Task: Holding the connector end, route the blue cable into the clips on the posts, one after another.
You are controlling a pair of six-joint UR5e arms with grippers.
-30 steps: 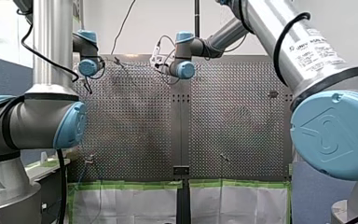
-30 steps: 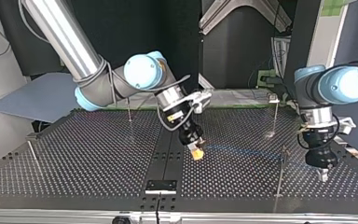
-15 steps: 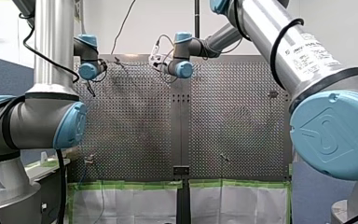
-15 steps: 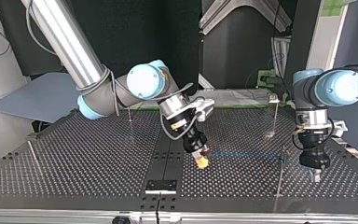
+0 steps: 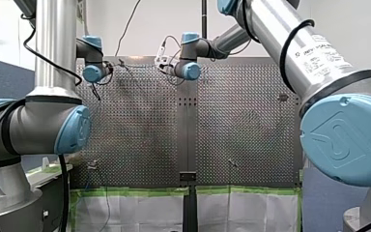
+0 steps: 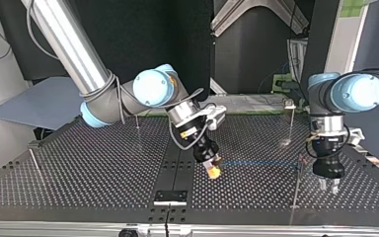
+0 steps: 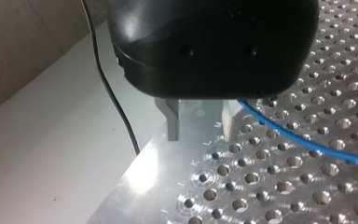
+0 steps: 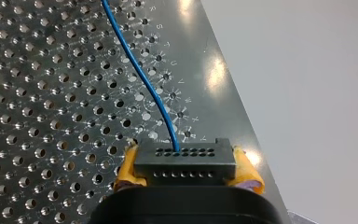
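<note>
My right gripper [image 8: 186,167] is shut with its yellow pads on a dark grey connector [image 8: 185,156]. The blue cable [image 8: 144,74] leaves that connector and runs ahead over the perforated table. In the top view my right gripper [image 6: 212,171] hangs low near the table's middle. From it the blue cable [image 6: 261,163] stretches across to a thin post [image 6: 298,170]. My left gripper [image 6: 329,185] stands just past that post. Its metal fingers [image 7: 173,122] are open with nothing between them, and the blue cable [image 7: 303,140] passes beside one finger.
More thin posts stand at the top view's far right [image 6: 292,118], behind my right arm [image 6: 137,118] and at the left edge [image 6: 33,160]. My left gripper is close to the table's edge [image 7: 135,172]. A black bracket [image 6: 170,196] sits at the near rim.
My left gripper has opened and shifted toward the post, to the top view's left. My right gripper moved slightly nearer the camera with the connector, then held still.
</note>
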